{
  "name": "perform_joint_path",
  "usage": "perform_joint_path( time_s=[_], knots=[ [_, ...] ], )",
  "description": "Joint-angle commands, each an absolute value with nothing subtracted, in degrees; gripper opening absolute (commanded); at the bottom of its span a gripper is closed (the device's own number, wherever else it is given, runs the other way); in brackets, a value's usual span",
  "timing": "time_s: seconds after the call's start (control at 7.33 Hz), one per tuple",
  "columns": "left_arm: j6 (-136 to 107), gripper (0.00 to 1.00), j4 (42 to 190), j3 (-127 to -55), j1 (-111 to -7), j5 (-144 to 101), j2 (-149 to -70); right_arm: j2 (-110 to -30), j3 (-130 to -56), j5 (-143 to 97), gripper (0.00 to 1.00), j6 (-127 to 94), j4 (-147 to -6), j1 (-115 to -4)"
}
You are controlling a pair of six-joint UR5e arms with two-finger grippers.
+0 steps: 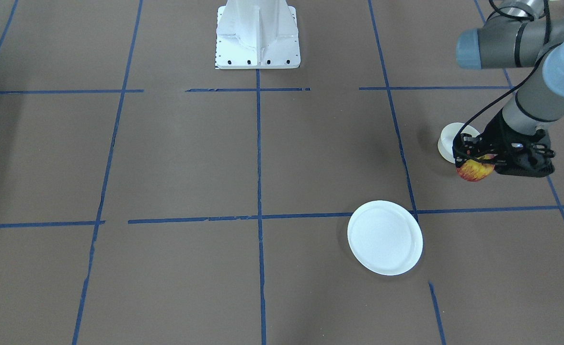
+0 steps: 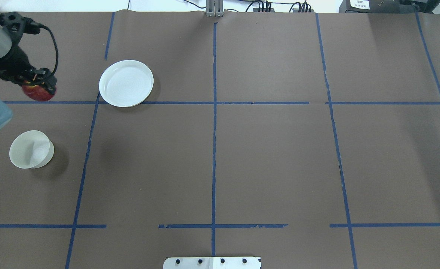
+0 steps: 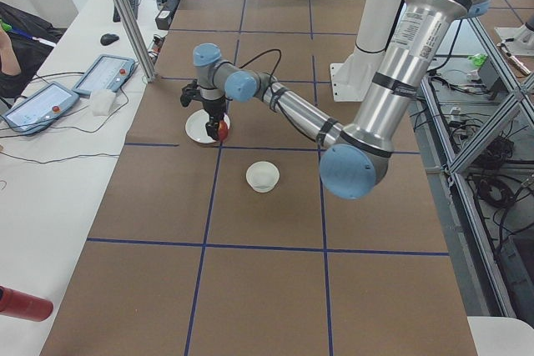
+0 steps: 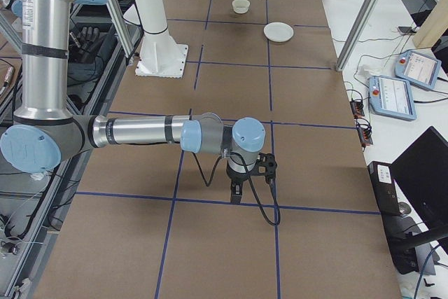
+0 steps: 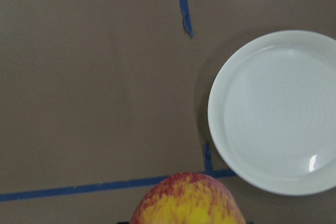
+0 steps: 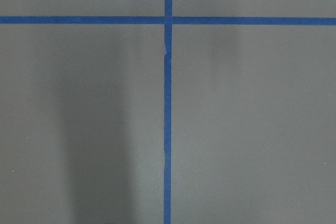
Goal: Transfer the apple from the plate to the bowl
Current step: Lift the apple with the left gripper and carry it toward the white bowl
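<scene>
With left gripper [image 1: 478, 160] closed firmly on the apple [image 1: 474, 171], aloft, off the plate [image 1: 385, 237] and not yet over the bowl [image 1: 451, 139], carry level to bowl centre, lower inside the rim, then open slowly.

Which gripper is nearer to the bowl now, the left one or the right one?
Left. The left gripper holds the apple a little beyond the bowl; the right gripper hangs far away at the table's other end.
</scene>
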State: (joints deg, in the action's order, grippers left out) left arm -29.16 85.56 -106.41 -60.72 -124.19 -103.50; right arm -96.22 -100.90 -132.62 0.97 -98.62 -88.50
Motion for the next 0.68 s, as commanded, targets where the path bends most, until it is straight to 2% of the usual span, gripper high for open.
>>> perform_joint_path(
  time_s=[0.0, 0.27, 0.55],
  knots=[
    [-30.0, 0.06, 90.0, -113.6, -60.6, -122.9, -91.2, -96.2, -100.9, -132.6, 1.0, 0.9, -98.7, -88.5],
    [-37.8, 0.06, 100.1, -112.1, -56.8, -119.1, -86.0, -96.2, -100.9, -132.6, 1.0, 1.0, -98.6, -88.5],
    [-43.3, 0.06, 106.9, -107.1, -51.9, -119.1, -86.1, -96.2, -100.9, -132.6, 1.0, 0.9, -98.6, -88.5]
  ],
)
